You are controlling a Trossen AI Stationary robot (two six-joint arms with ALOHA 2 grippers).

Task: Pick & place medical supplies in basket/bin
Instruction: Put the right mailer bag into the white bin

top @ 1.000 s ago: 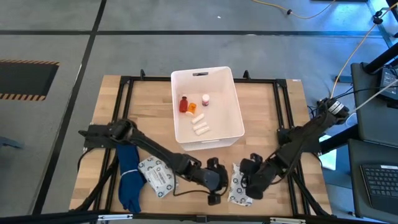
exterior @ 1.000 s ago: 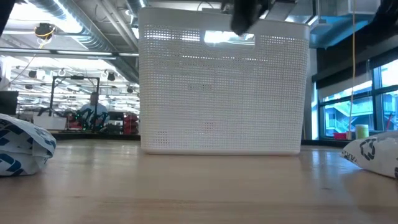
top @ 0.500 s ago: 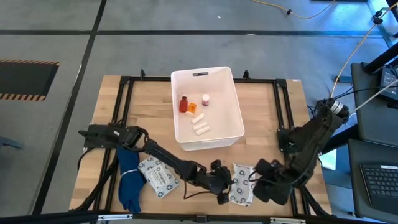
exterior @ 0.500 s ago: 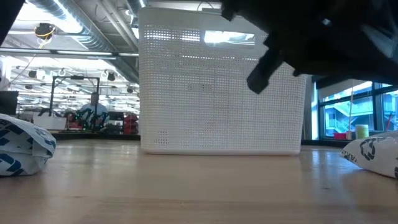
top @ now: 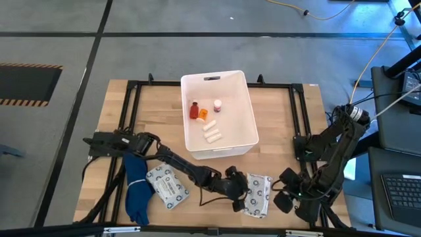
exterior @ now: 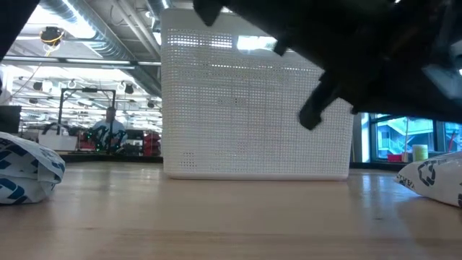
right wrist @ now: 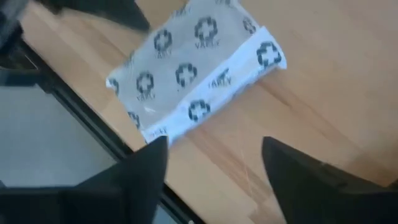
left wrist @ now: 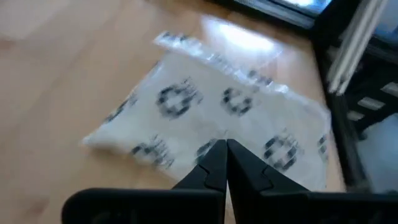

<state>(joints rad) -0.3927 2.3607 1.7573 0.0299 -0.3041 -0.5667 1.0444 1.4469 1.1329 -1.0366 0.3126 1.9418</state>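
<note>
The white bin stands mid-table and holds a red bottle, small vials and white cylinders. Two flat white printed packets lie on the wood near the front edge: one at the left, one to the right of centre. My left gripper is shut, its tips at the left part of the right-hand packet. My right gripper stands open just to the right of that packet, with nothing between its fingers. My left gripper's shut fingertips come slanting down from the table's left and stand over the left part of the packet. They do not touch it. The packet lies flat on the table.
A blue glove lies at the front left beside the left packet. A black frame runs around the tabletop. In the low view the bin's perforated wall fills the middle and a dark arm crosses the top.
My right gripper has opened and drawn back toward the table's right edge. My left gripper has moved toward the table's right edge, up to the right-hand packet. The packet stays flat on the table.
</note>
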